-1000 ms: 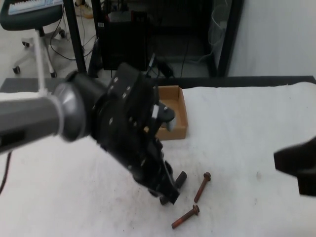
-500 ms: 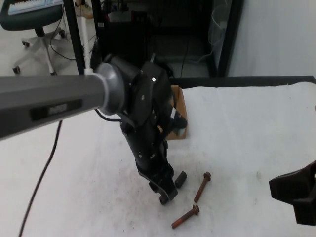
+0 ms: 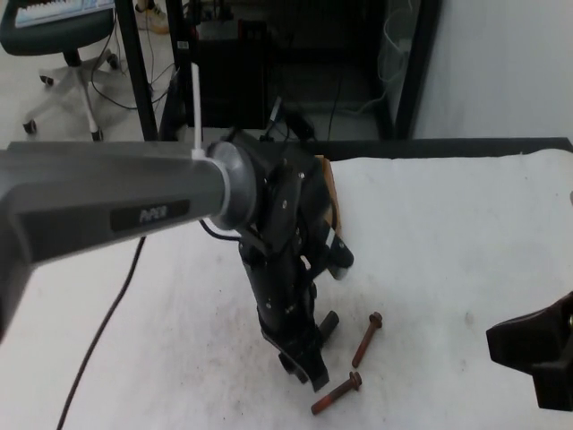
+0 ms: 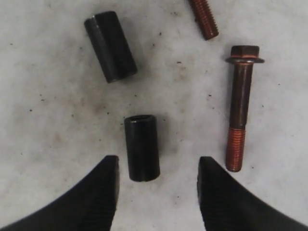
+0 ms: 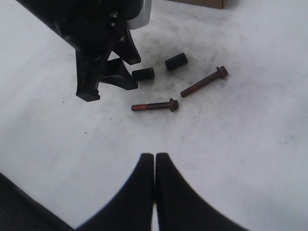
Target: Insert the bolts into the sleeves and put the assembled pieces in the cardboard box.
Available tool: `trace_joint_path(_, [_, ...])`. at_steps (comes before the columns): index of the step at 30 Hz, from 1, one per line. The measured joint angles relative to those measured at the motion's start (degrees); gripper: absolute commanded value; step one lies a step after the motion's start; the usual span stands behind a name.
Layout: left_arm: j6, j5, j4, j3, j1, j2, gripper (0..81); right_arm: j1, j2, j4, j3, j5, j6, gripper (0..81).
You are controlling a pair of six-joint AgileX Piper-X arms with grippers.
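Two short black sleeves (image 4: pixel 142 147) (image 4: pixel 110 46) lie on the white cloth beside two rusty bolts (image 4: pixel 242 106) (image 4: pixel 203 18). My left gripper (image 4: pixel 158 162) hangs open just above the nearer sleeve, a finger on each side, not touching it. In the high view the left gripper (image 3: pixel 304 371) points down next to a sleeve (image 3: pixel 328 322) and the bolts (image 3: pixel 366 339) (image 3: pixel 337 392). My right gripper (image 5: pixel 154 161) is shut and empty, well back from the bolts (image 5: pixel 155 105) (image 5: pixel 204 82) and sleeves (image 5: pixel 143 74) (image 5: pixel 176 61).
The cardboard box (image 3: pixel 329 193) stands behind the left arm, mostly hidden by it. The right gripper (image 3: pixel 537 354) sits at the bench's near right. White cloth (image 3: pixel 448 233) covers the bench, with open room to the right of the bolts.
The left arm has swung right, uncovering less of the box, and its gripper has shifted slightly toward the bolts over the sleeve. The right gripper moved down a little, then held still.
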Motion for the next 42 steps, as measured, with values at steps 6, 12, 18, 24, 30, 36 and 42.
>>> trace_joint_path(6, [0.47,-1.21,-1.78,0.00,-0.12,0.39,47.3,0.00,0.00,0.00,0.00,-0.94,0.00,0.8])
trace_joint_path(12, [1.44,-2.18,-2.55,0.00,-0.12,0.39,47.3,0.00,0.00,0.00,0.00,-1.83,0.00,0.8])
trace_joint_path(18, [1.63,-2.53,-2.61,0.00,-0.12,1.23,47.3,0.00,0.00,0.00,0.00,-1.98,0.00,0.8])
trace_joint_path(24, [1.63,-2.65,-2.49,0.00,-0.12,2.36,47.3,0.00,0.00,0.00,0.00,-1.98,0.00,0.8])
trace_joint_path(30, [1.63,-2.65,-2.61,0.00,-0.12,2.36,47.3,0.00,0.00,0.00,0.00,-1.98,0.00,0.8])
trace_joint_path(36, [1.63,-2.65,-3.81,0.00,-0.12,2.36,33.2,0.00,0.00,0.00,0.00,-1.98,0.00,0.8])
trace_joint_path(42, [1.74,-2.65,-5.24,0.00,-0.12,2.36,0.3,0.00,0.00,0.00,0.00,-1.98,0.00,0.8])
